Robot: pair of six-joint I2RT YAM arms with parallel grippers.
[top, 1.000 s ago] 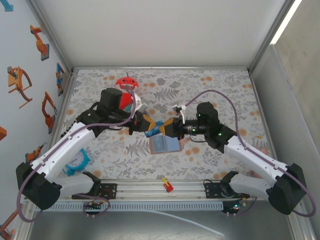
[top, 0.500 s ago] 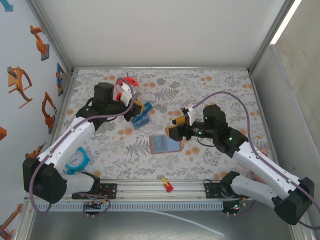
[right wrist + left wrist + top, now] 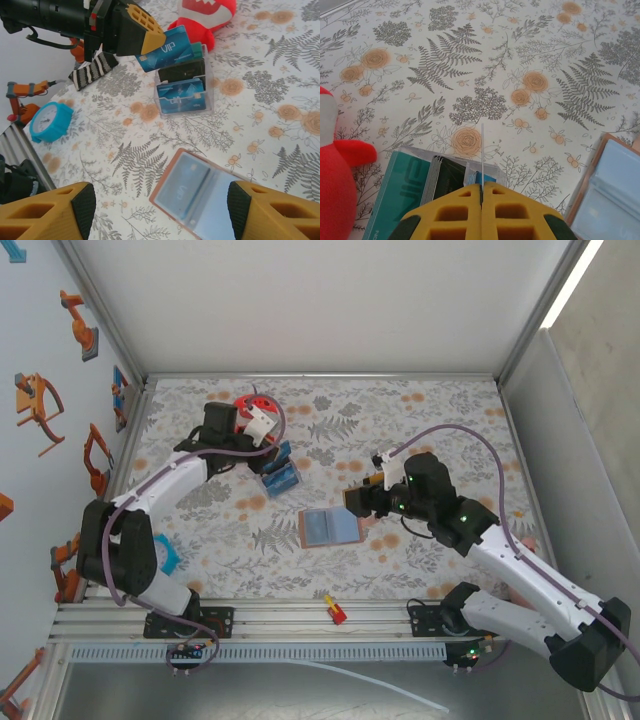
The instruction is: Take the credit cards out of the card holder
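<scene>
Handling looked simple as to weight: the card holder (image 3: 330,528) lay opened flat, pale inside up, on the flowered table (image 3: 430,420) between the two arms, and it seemed light, thin and floppy at its fold. It would likely slide or lift with any card pulled from it, so I judged that one side needed pinning down while the exposed edge of a card was pinched and drawn out along the pocket. The right wrist view showed what seemed to be a card (image 3: 182,186) lodged in one pocket; such cards are stiff, slick and hard to catch when flush. The right gripper (image 3: 355,503) hovered well above the holder, jaws spread wide, holding and touching nothing. The left gripper (image 3: 152,44), well apart from the holder, had its jaws pressed together on a blue card (image 3: 172,47), held above a clear tray (image 3: 185,92) of other cards beside the red plush toy (image 3: 207,12).
</scene>
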